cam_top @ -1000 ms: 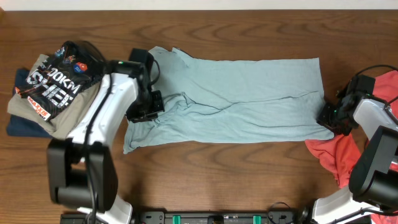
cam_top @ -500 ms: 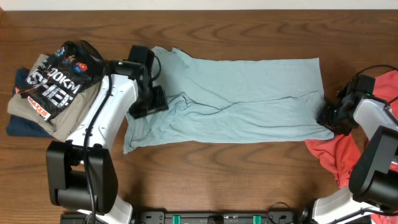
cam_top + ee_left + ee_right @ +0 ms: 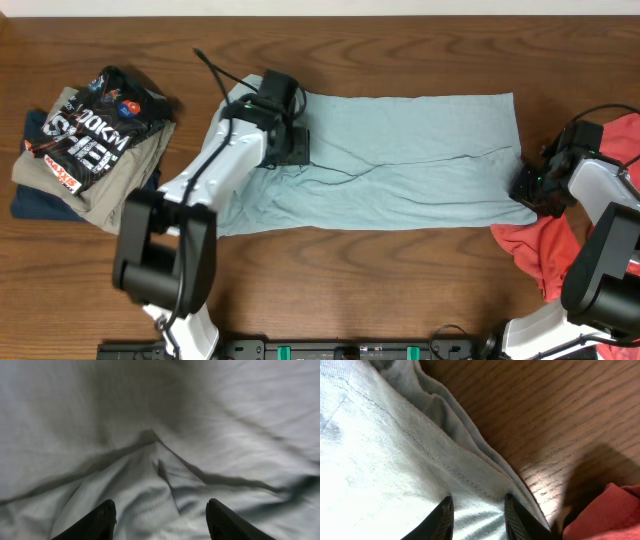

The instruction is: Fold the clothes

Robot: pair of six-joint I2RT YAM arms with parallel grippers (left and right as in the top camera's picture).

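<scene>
the pale blue-grey t-shirt (image 3: 400,150) lies spread flat across the middle of the wooden table (image 3: 400,290), with the coral-red garment (image 3: 545,250) crumpled just beside its near right corner. the left gripper (image 3: 162,520) hangs over a creased ridge near the t-shirt's left end, its fingers spread with nothing between them. the right gripper (image 3: 479,519) rests part open on the t-shirt's hem at the right edge, close to the coral-red garment.
</scene>
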